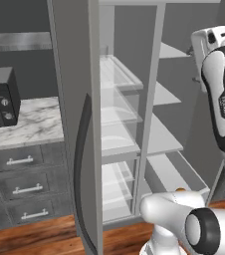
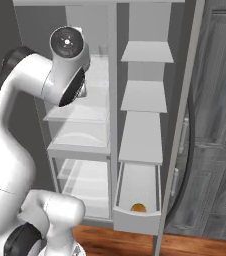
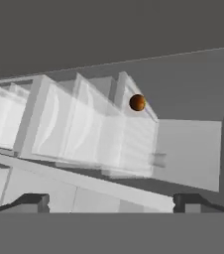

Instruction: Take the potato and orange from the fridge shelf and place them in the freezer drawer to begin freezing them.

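The orange (image 3: 138,102) is a small round orange-brown ball, seen in the hand view at the far end of the clear fridge shelves (image 3: 84,129). My gripper (image 3: 110,203) is open, well short of the orange, its two dark fingertips (image 3: 32,201) set wide apart with nothing between them. The freezer drawer (image 2: 135,216) is a light-grey box pulled out at the bottom of the right compartment. A small tan-yellow lump, the potato (image 2: 138,207), lies inside it near the front wall. A sliver of the potato (image 1: 180,190) peeks out above my arm in the left base view.
The open fridge door (image 1: 79,149) with its dark handle stands on the left. Another open door edge (image 2: 182,130) stands on the right. A microwave (image 1: 0,97) sits on a marble counter (image 1: 32,127) above dark cabinet drawers (image 1: 22,189). Solid shelves (image 2: 142,135) stack above the drawer.
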